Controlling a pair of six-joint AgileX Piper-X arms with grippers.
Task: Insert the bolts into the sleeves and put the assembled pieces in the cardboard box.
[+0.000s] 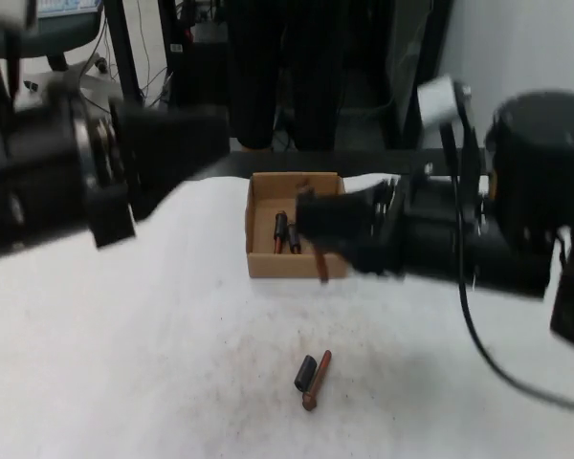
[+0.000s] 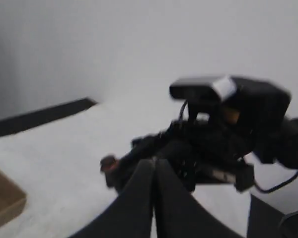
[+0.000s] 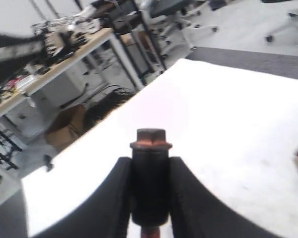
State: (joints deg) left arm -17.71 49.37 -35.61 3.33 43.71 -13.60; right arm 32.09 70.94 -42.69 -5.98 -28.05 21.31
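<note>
My right gripper (image 3: pixel 150 168) is shut on an assembled piece (image 3: pixel 150 183), a black sleeve with the copper bolt head (image 3: pixel 150 140) sticking out. In the high view the right gripper (image 1: pixel 322 228) hangs over the near right corner of the cardboard box (image 1: pixel 297 265), the piece (image 1: pixel 322 264) pointing down from it. Two assembled pieces (image 1: pixel 286 232) lie inside the box. A loose black sleeve (image 1: pixel 305 371) and a copper bolt (image 1: pixel 317 380) lie side by side on the white cloth nearer the front. My left gripper (image 2: pixel 154 171) is shut and holds nothing; it faces the right gripper (image 2: pixel 114 166).
The left arm (image 1: pixel 86 163) hovers high at the left of the bench. A box corner (image 2: pixel 5 201) shows in the left wrist view. White cloth (image 1: pixel 124 363) covers the bench, with a dark strip (image 1: pixel 268 163) along its far edge. Desks and clutter stand beyond.
</note>
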